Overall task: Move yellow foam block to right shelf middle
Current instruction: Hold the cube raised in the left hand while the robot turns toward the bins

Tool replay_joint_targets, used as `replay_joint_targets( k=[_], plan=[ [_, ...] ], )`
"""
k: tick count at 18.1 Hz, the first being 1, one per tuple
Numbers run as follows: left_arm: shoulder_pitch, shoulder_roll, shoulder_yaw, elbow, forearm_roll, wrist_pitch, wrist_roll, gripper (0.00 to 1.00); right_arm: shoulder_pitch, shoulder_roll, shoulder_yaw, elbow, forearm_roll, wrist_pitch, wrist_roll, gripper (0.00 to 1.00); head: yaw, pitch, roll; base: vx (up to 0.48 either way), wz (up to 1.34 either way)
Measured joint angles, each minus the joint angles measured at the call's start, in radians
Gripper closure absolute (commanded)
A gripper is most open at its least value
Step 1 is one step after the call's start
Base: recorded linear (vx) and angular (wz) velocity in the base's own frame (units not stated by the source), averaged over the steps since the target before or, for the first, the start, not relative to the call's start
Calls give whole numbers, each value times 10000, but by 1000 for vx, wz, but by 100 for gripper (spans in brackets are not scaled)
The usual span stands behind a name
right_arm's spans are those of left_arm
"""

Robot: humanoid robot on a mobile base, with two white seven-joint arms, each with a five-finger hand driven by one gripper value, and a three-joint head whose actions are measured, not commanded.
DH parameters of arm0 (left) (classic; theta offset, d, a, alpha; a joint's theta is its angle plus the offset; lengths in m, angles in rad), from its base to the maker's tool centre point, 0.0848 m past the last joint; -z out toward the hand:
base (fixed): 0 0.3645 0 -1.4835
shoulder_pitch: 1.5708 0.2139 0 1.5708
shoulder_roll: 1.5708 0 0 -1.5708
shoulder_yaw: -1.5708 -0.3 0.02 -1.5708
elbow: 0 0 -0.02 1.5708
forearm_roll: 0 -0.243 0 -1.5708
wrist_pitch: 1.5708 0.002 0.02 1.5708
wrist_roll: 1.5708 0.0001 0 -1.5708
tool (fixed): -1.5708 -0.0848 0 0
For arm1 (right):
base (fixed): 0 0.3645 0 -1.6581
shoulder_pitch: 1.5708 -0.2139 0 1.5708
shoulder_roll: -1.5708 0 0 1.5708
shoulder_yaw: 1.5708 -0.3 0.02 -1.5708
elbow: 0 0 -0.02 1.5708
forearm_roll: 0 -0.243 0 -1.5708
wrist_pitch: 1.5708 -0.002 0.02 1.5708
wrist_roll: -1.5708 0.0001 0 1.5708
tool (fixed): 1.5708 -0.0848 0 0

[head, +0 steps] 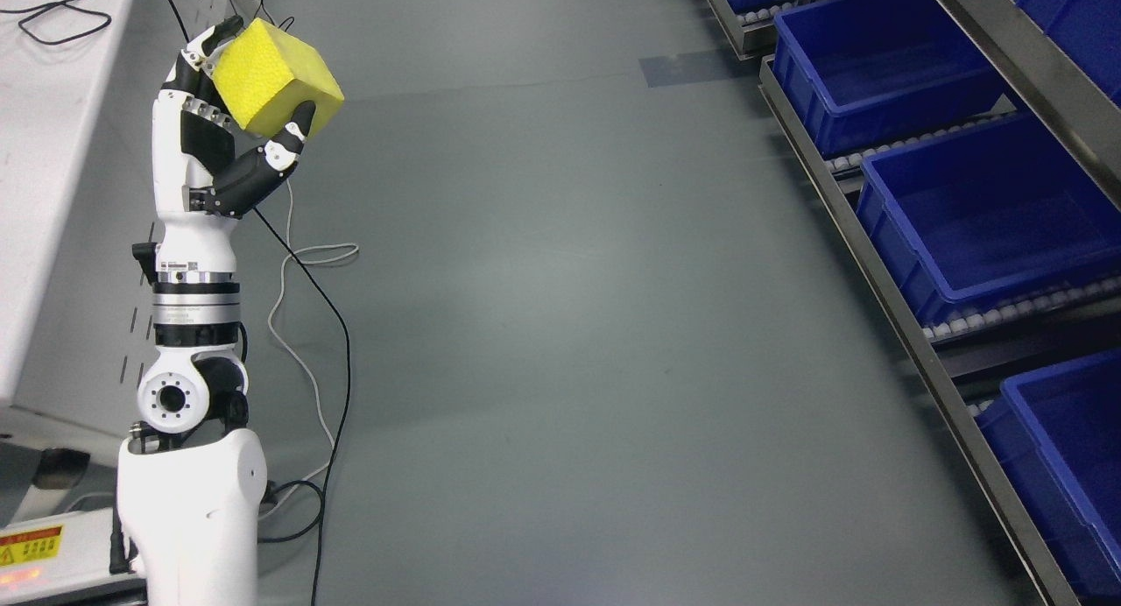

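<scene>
Yellow foam block (276, 79) sits in the upper left of the frame, where we grip it in our left hand (223, 124), fingers curled around its edges and the thumb pressed to its lower side. Our arm rises from the lower left. Along the right edge we see the shelf (876, 264) holding blue bins (990, 212), well apart from the block. Cables (306, 326) trail across the grey floor (569, 326).

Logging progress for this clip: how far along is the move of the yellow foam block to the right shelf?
Done: the left hand has the yellow foam block grasped and lifted, at the picture's far left. In hand: carrying it. Left: crossing the open floor to the shelf on the right and setting it down there; its blue bins hold no block.
</scene>
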Motion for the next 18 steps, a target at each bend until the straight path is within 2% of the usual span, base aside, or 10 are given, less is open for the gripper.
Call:
replay_joint_targets(
  k=[3,9,18],
  plan=[
    [-1,0,-60,6,-26,19,1,53,0,0,0,0,0,0,0,0,0,0,0,366,-46],
    [-2,0,-126,12,-47,32,2,62,0,0,0,0,0,0,0,0,0,0,0,321,-4],
    [-26,0,-206,9,-52,44,3,62,-1,0,0,0,0,0,0,0,0,0,0,314,15]
  ],
)
